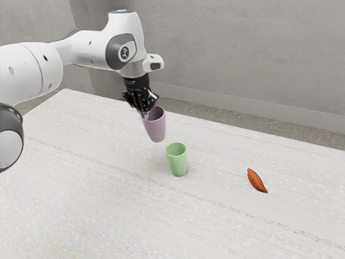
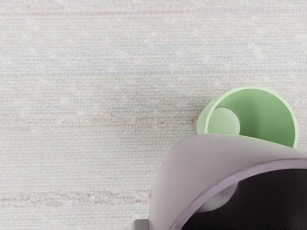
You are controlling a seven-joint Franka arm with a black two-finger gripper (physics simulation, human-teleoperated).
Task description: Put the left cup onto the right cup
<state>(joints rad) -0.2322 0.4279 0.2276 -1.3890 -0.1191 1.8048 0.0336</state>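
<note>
My gripper (image 1: 146, 112) is shut on the rim of a mauve cup (image 1: 155, 124), which hangs tilted in the air above the table. A green cup (image 1: 177, 158) stands upright on the table, just to the exterior view's right of the held cup and lower. In the wrist view the mauve cup (image 2: 216, 177) is large and blurred under my hand, and it covers part of the green cup (image 2: 254, 115), whose open mouth faces up.
A small orange-red leaf-shaped object (image 1: 257, 180) lies on the table (image 1: 81, 189) further toward the exterior view's right. A grey wall runs behind the table's far edge.
</note>
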